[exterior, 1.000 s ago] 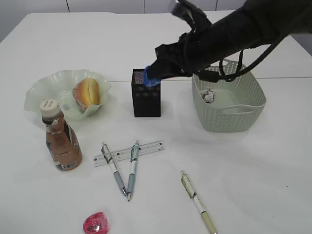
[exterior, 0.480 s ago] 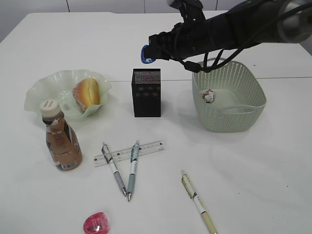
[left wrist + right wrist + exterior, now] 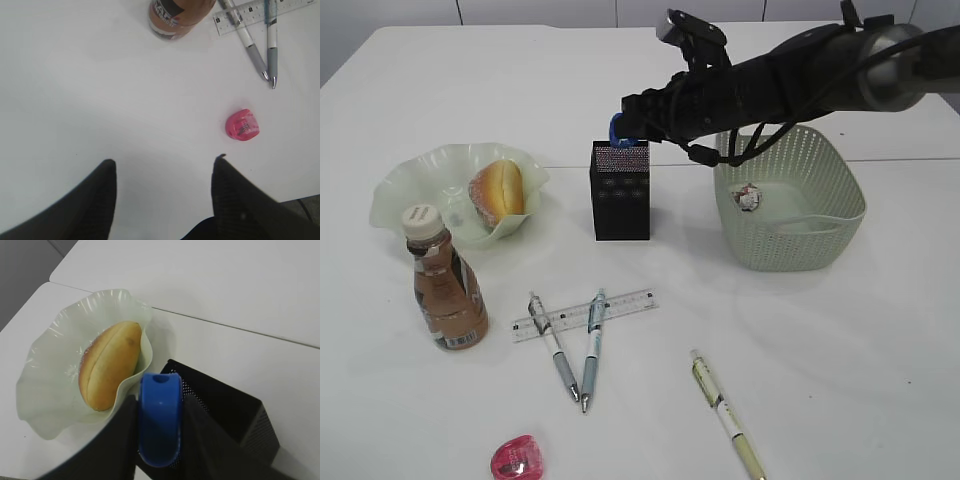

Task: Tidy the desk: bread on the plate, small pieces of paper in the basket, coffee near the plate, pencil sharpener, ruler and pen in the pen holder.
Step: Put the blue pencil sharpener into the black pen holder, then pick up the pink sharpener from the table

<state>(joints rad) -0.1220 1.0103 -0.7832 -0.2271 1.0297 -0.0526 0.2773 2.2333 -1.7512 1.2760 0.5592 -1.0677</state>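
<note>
My right gripper (image 3: pixel 622 128) (image 3: pixel 160 407) is shut on a blue pencil sharpener (image 3: pixel 618 127) (image 3: pixel 160 420), held just over the back left rim of the black mesh pen holder (image 3: pixel 620 200) (image 3: pixel 227 407). A pink pencil sharpener (image 3: pixel 517 458) (image 3: pixel 242 125) lies near the front edge. My left gripper (image 3: pixel 165 160) hangs open above bare table beside it. The ruler (image 3: pixel 625 303) (image 3: pixel 252 11) lies under two pens (image 3: pixel 556 350) (image 3: pixel 249 42), and a third pen (image 3: pixel 725 410) lies to the right. Bread (image 3: pixel 498 190) (image 3: pixel 110 365) rests on the plate (image 3: pixel 415 175) (image 3: pixel 47 340). The coffee (image 3: pixel 445 290) (image 3: pixel 175 15) stands in front of it.
The green basket (image 3: pixel 790 240) stands right of the pen holder with a crumpled piece of paper (image 3: pixel 748 197) inside. My right arm stretches across above the basket's back rim.
My right gripper moved with the blue sharpener toward the back of the table and slightly left, then sank to just above the holder's rim. The left gripper stayed put.
</note>
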